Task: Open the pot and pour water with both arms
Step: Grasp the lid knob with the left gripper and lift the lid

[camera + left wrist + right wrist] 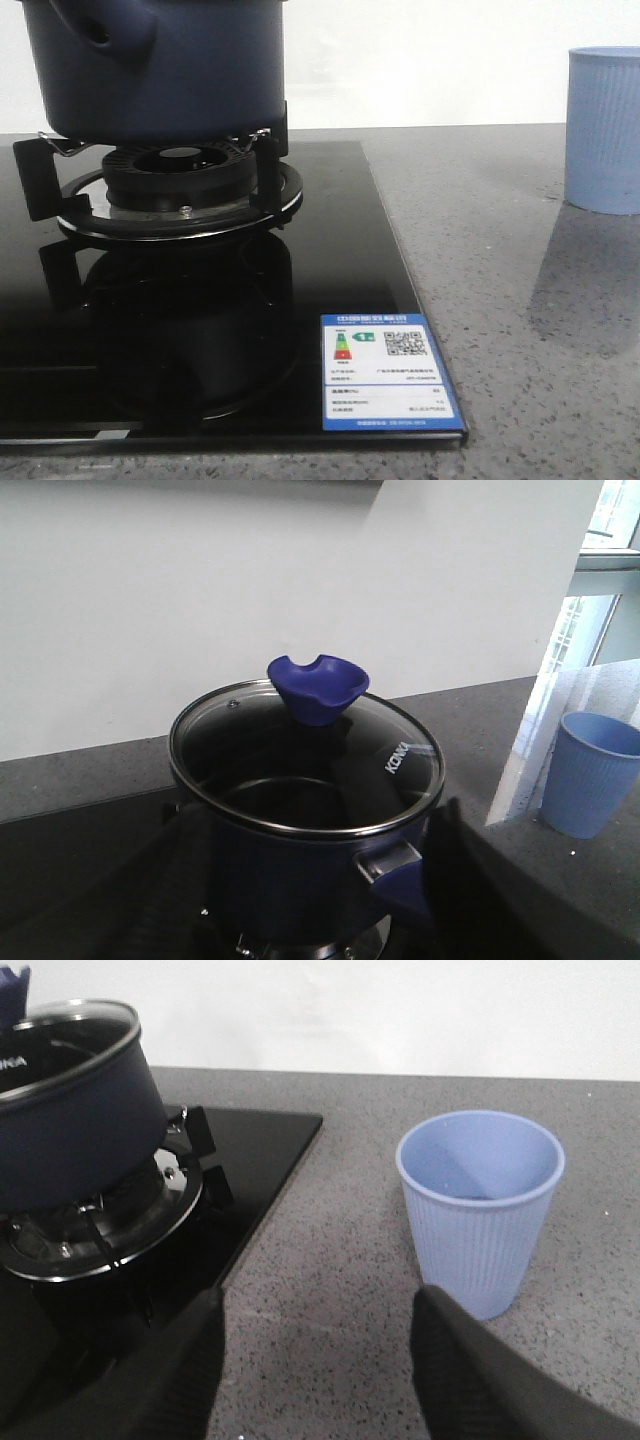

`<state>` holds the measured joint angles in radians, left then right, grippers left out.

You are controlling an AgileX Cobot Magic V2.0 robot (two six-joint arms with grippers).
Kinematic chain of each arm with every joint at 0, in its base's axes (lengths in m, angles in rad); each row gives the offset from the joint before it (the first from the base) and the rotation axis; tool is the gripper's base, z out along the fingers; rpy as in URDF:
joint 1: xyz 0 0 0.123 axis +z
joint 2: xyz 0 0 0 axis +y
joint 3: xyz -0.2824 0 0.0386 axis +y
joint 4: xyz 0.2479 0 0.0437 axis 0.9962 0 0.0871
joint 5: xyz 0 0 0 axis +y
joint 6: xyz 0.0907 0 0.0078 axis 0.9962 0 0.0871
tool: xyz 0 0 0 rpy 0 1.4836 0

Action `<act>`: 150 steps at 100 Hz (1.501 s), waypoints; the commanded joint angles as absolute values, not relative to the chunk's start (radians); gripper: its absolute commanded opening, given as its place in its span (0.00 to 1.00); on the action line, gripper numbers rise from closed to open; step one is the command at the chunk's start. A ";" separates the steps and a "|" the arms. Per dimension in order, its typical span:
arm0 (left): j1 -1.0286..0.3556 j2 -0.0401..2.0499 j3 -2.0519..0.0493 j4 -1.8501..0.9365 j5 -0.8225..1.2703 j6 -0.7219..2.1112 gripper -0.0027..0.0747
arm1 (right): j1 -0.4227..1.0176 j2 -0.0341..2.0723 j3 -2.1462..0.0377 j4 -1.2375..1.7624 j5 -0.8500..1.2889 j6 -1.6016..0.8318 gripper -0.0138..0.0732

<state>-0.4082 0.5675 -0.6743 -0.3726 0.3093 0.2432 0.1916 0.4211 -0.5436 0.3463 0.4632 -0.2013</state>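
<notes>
The dark navy pot (170,70) stands on the gas burner (180,175) at the far left, its side lug (100,35) pierced by a hole. In the left wrist view the pot (300,880) wears a steel-rimmed glass lid (260,760) with a blue knob (318,685). My left gripper (315,812) is open, held back short of the pot. My right gripper (318,1302) is open and empty, held back short of the hob and the light blue ribbed cup (478,1210). Neither gripper shows in the front view.
The black glass hob (330,250) carries an energy label (385,370) at its near right corner. The cup (603,130) stands on the grey speckled counter (520,330) at the right. A white wall runs behind.
</notes>
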 commanded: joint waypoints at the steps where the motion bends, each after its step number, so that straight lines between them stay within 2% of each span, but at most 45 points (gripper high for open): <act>1: -0.449 0.605 -0.709 -0.390 0.168 0.245 0.73 | 0.193 0.434 -0.580 0.367 0.364 -0.218 0.63; 12: -0.493 0.659 -0.709 -0.390 0.112 0.245 0.70 | 0.193 0.434 -0.580 0.367 0.371 -0.218 0.64; 31: -0.546 0.779 -0.709 -0.390 -0.009 0.245 0.70 | 0.193 0.434 -0.580 0.367 0.389 -0.222 0.80; 55: -0.548 0.959 -0.742 -0.390 -0.146 0.243 0.71 | 0.193 0.434 -0.580 0.367 0.406 -0.222 0.80; 79: -0.548 1.131 -0.866 -0.384 -0.146 0.243 0.71 | 0.193 0.434 -0.580 0.367 0.409 -0.222 0.80; 95: -0.544 1.222 -0.939 -0.352 -0.148 0.243 0.79 | 0.193 0.434 -0.580 0.367 0.416 -0.222 0.80; 121: -0.514 1.300 -0.991 -0.352 -0.155 0.243 0.79 | 0.193 0.434 -0.580 0.367 0.418 -0.222 0.80; 137: -0.512 1.301 -0.991 -0.336 -0.165 0.243 0.76 | 0.193 0.434 -0.580 0.367 0.427 -0.222 0.80; 150: -0.512 1.301 -0.991 -0.335 -0.167 0.243 0.66 | 0.193 0.434 -0.580 0.367 0.429 -0.222 0.80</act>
